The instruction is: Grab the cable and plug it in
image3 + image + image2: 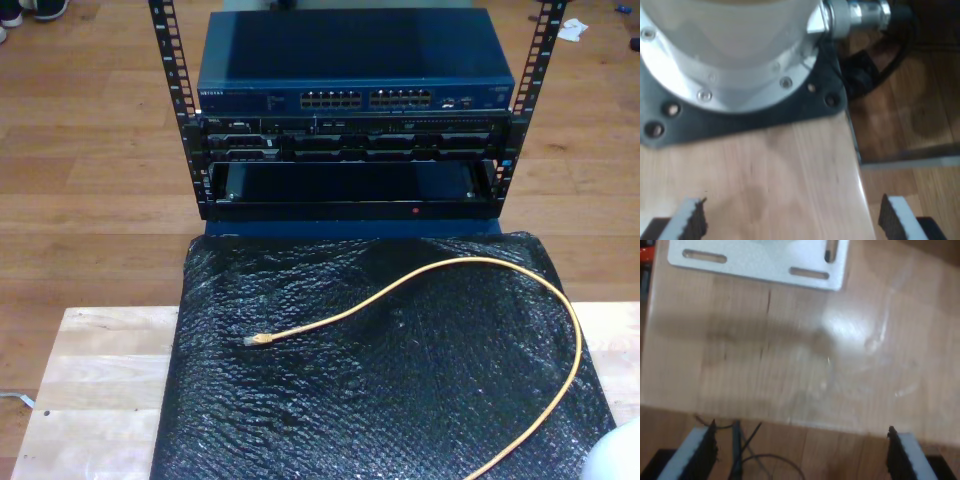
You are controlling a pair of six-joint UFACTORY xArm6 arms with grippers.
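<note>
Preparing cable pickup: my first gripper [790,220] and my second gripper [802,455] both spread, empty.
Risk: the cable [265,338] plug [258,341] may slip on the black mat [330,420] if pinched off-centre.

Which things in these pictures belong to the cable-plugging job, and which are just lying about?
Part of the job:
- yellow network cable, loose on the mat
- its clear plug
- network switch with its row of ports

Just lying about:
- black bubble-wrap mat
- wooden table
- rack posts
- white slotted bracket
</note>
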